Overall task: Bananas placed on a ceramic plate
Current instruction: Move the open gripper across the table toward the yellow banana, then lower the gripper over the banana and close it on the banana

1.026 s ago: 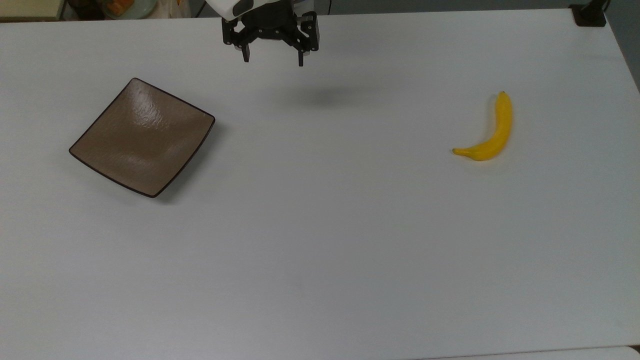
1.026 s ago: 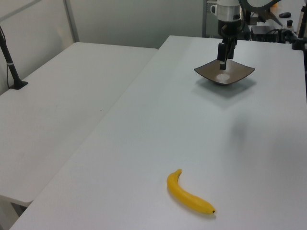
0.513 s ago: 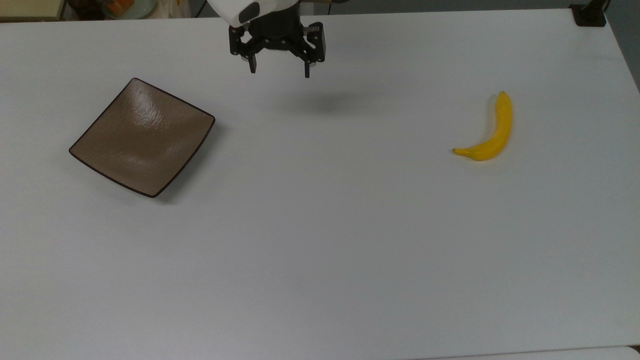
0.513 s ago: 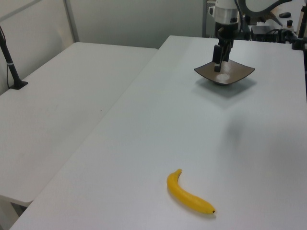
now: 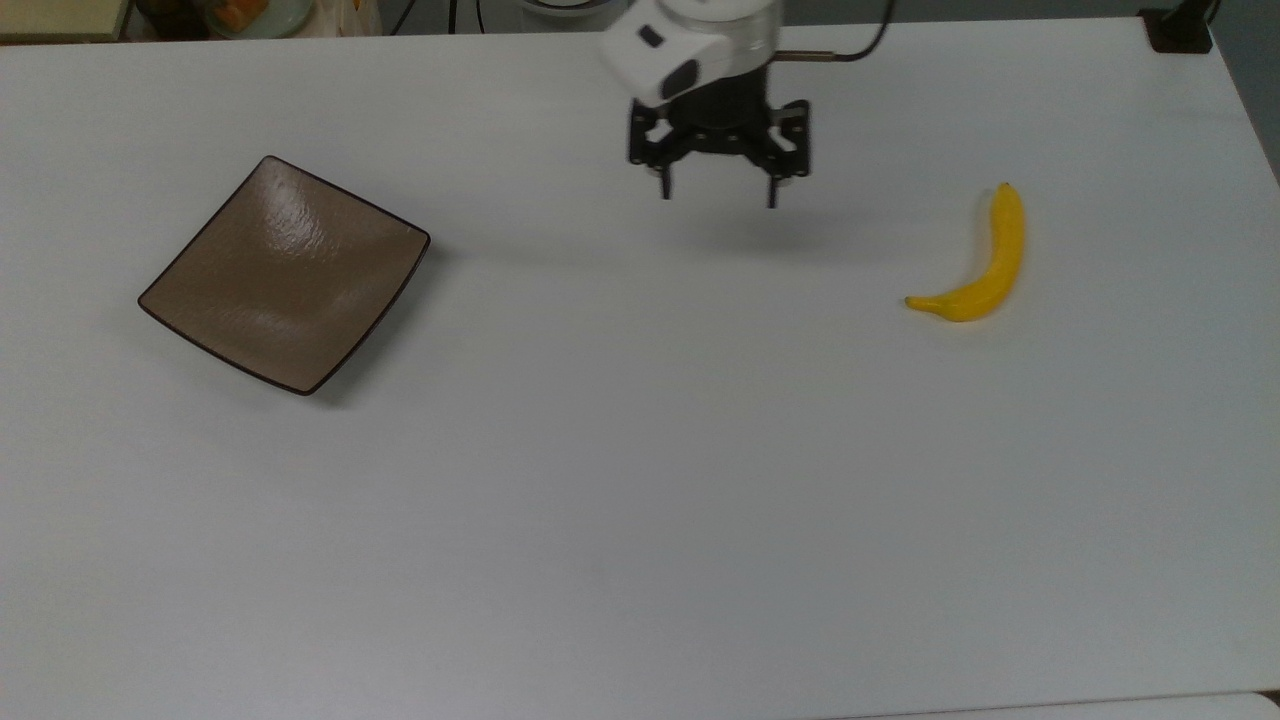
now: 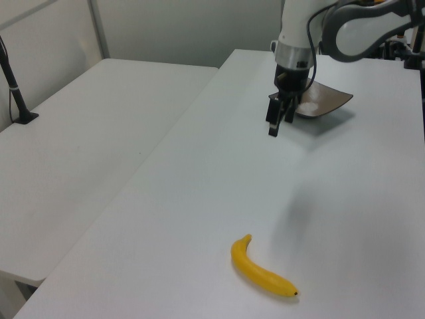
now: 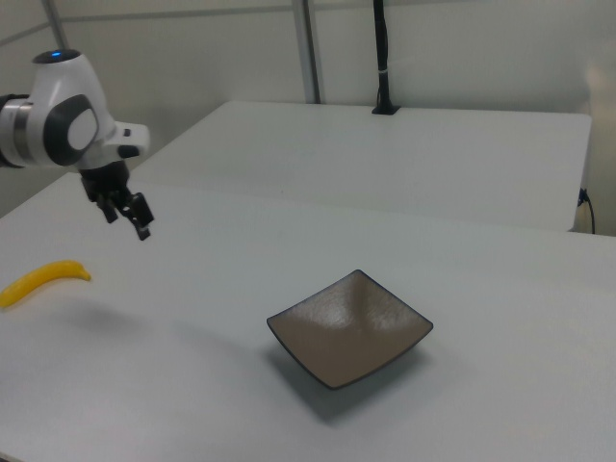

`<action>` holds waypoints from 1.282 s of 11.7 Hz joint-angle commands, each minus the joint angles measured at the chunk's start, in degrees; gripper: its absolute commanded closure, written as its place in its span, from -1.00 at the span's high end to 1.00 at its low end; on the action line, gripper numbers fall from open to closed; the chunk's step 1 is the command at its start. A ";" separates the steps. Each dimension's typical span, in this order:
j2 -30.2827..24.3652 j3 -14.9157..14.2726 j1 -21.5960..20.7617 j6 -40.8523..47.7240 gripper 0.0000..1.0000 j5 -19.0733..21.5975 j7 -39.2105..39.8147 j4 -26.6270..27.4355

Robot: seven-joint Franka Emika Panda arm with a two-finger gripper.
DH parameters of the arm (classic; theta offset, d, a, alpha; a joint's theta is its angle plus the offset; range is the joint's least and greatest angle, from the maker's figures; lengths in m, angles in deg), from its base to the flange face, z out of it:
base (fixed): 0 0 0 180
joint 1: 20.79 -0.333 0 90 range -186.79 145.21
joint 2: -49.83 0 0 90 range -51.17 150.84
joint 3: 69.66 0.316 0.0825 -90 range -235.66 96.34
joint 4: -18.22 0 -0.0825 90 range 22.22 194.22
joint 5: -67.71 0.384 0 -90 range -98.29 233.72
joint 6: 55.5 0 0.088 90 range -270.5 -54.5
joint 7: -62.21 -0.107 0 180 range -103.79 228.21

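The gripper [image 5: 717, 195], fingers apart and empty, has moved from near the plate [image 5: 285, 272] toward the banana [image 5: 975, 265]; open tabletop [image 5: 640, 480] lies between.

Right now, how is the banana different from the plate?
The banana is bright yellow, long and curved; the plate is brown, square and flat-looking. The banana lies at the top view's right, the plate at the top view's left. Both sit on the white table, and the hand touches neither.

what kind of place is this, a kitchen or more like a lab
Most likely a robotics lab, not a kitchen: a robot arm's gripper hangs over a plain white table holding just a banana and a brown plate.
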 commanded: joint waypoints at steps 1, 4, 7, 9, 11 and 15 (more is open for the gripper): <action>1.95 5.12 -1.33 -4.95 1.00 0.60 -6.88 -1.53; 3.97 6.28 -4.75 -8.46 1.00 0.43 -13.48 -2.86; 9.74 6.28 -8.18 -9.71 1.00 -0.28 -18.31 -9.06; 16.00 6.28 -10.37 -10.32 1.00 -0.80 -20.61 -13.31; 18.73 6.28 -12.66 -12.69 1.00 -0.81 -20.79 -14.02; 23.83 6.28 -17.06 -12.96 1.00 -1.15 -22.90 -15.94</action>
